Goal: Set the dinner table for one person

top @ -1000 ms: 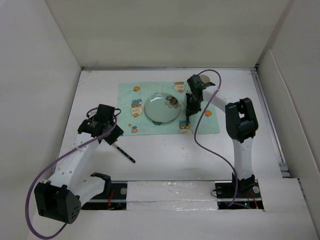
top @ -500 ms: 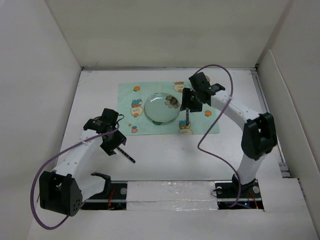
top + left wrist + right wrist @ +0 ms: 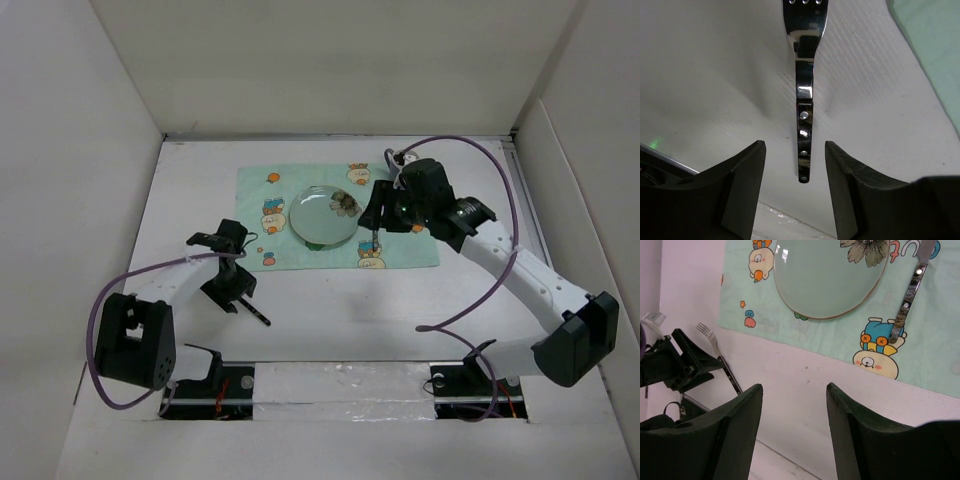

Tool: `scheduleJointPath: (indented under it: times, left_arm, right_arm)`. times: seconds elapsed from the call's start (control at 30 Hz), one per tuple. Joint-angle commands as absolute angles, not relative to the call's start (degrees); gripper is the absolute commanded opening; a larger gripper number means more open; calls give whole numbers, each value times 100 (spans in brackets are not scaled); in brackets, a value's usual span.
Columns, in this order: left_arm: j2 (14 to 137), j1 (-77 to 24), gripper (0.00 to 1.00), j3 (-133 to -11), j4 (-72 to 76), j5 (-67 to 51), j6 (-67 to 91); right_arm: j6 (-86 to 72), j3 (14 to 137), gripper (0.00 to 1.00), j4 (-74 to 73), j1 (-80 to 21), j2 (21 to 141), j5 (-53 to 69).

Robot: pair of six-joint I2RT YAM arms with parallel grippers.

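The white dinner table (image 3: 330,320) carries a mint-green placemat (image 3: 300,255) with a pale green plate (image 3: 325,215) on it. A knife (image 3: 374,243) lies on the mat right of the plate; the right wrist view shows it too (image 3: 905,305). A fork (image 3: 258,312) lies on the bare table in front of the mat's left corner. My left gripper (image 3: 228,288) is open and empty, its jaws either side of the fork's handle end (image 3: 805,95). My right gripper (image 3: 385,210) is open and empty, held above the mat beside the knife.
White walls (image 3: 110,150) enclose the table on the left, back and right. A metal rail (image 3: 340,385) with the arm bases runs along the near edge. Purple cables (image 3: 470,300) hang off both arms.
My left gripper has moved nearer and down over the fork's handle. My right arm has swung out to the right, its gripper staying over the knife, which lies still on the mat.
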State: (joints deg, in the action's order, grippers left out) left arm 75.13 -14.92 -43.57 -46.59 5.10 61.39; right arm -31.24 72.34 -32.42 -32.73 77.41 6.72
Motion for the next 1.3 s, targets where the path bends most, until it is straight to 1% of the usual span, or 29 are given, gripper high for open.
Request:
scheduleJointPath:
  times: [0.0,0.13,0.23,0.27,0.3,0.33,0.37,0.47,0.57,0.7,0.73,0.77,0.87,0.93,0.97,1.0,1.03,1.07,1.1,1.13,1.23,1.27]
  left_arm:
    - [7839,-1494,47,-4307,-4518,712,6372]
    - [8086,-1494,41,-4053,-4237,449,6460]
    - [8191,-1494,40,-3964,-4070,492,6547]
    - [8200,-1494,37,-3946,-4008,562,6557]
    - [8226,-1494,31,-3929,-3982,580,6574]
    - [8244,-1494,21,-3911,-3912,597,6592]
    - [8253,-1494,0,-3911,-3937,606,6592]
    - [8104,-1494,0,-4007,-4104,545,6425]
    - [7560,-1494,0,-4122,-4402,484,6214]
    - [6446,-1494,0,-4411,-4886,623,5925]
    - [6312,-1494,0,-4647,-5017,668,5785]
    - [6232,-1494,0,-4780,-5001,703,5322]
    - [6459,-1494,0,-5544,-4922,860,4582]
    - [7125,-1494,0,-6244,-4939,1019,3975]
    - [7833,-1555,0,-6693,-4922,1315,3642]
    - [7840,-1556,0,-6697,-4922,1318,3499]
    - [8057,-1651,0,-7089,-4783,1571,3376]
    - [8260,-1739,0,-7284,-4703,1721,3262]
    - [8740,-1949,0,-7504,-4667,1853,3182]
    - [8997,-2056,0,-7967,-4693,1968,3095]
    - [9903,-2346,0,-8776,-4650,2179,2762]
    - [10079,-2416,0,-8928,-4623,2197,2647]
  right_arm:
    - [-3138,7163,59,-2900,-3305,7524,791]
    - [-3129,7154,59,-2953,-3243,7480,975]
    - [-3138,7102,59,-2839,-3191,7401,1055]
    - [-3138,7093,59,-2813,-3190,7400,1072]
    - [-3138,7084,59,-2813,-3190,7392,1142]
    - [-3138,7084,59,-2813,-3138,7383,1177]
    - [-3146,7075,59,-2813,-3138,7374,1195]
    - [-3120,7075,58,-2874,-3085,7339,1213]
    - [-3120,7031,59,-2900,-2980,7313,1239]
    - [-3120,6891,59,-2883,-2865,7356,1344]
    - [-3111,6865,59,-2874,-2813,7356,1353]
    - [-3137,6812,58,-2857,-2813,7356,1345]
    - [-3138,6777,58,-2813,-2760,7348,1327]
    - [-3138,6785,58,-2874,-2760,7304,1257]
    - [-3146,6776,47,-2918,-2760,7225,1083]
    - [-3146,6724,47,-2918,-2760,7172,1081]
    - [-3164,6663,30,-2840,-2760,7094,1011]
    - [-3181,6584,29,-2778,-2760,7014,1011]
    - [-3216,6505,5,-2708,-2760,6927,959]
    - [-3260,6339,0,-2637,-2760,6795,958]
    - [-3278,6214,0,-2846,-2760,6689,897]
    - [-3270,6205,2,-2926,-2760,6680,862]
